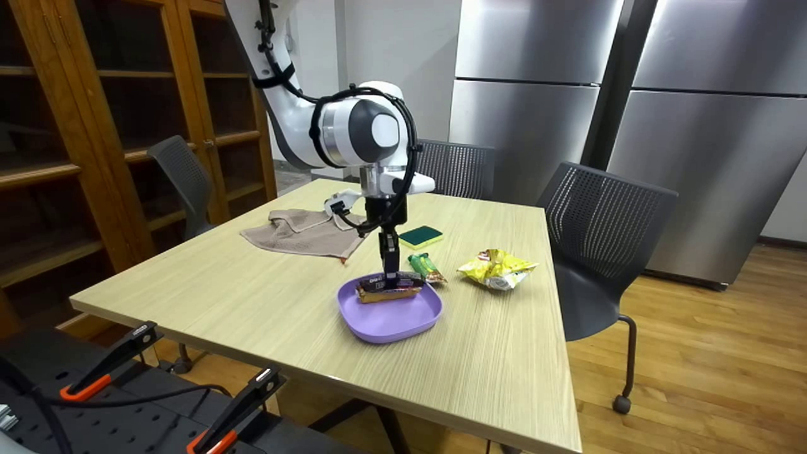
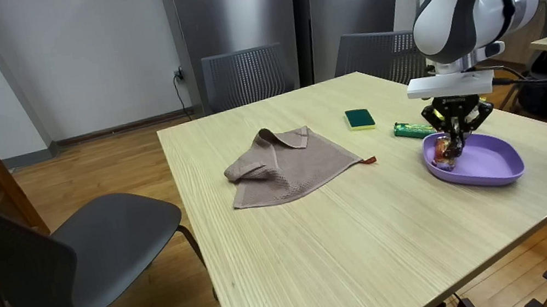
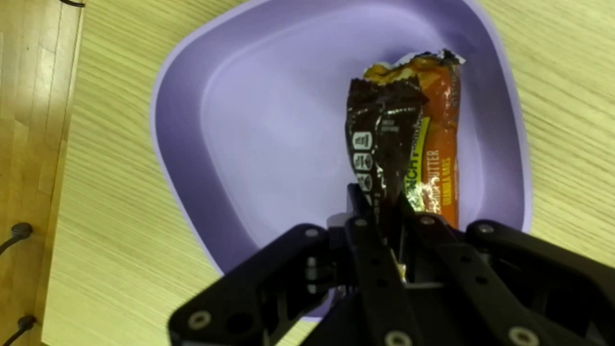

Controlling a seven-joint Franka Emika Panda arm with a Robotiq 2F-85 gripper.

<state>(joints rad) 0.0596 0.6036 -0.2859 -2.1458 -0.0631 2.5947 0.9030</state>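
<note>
Right of wrist-view centre, we see the black pincer [image 3: 382, 204] closed crosswise on a dark-brown wrapped bar [image 3: 386, 127], presumably for firmness. It overlaps an orange-wrapped granola bar [image 3: 441, 134] inside a purple plastic plate [image 3: 269, 144]

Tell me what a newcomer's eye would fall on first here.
Probably the white arm above the pale table, its gripper closed on a dark brown bar in the bright purple plate, partly overlapping an orange bar in the wrist view. Next, perhaps, the crumpled yellow packet, right of the plate in an exterior view, and the rumpled taupe cloth on the table.
</note>
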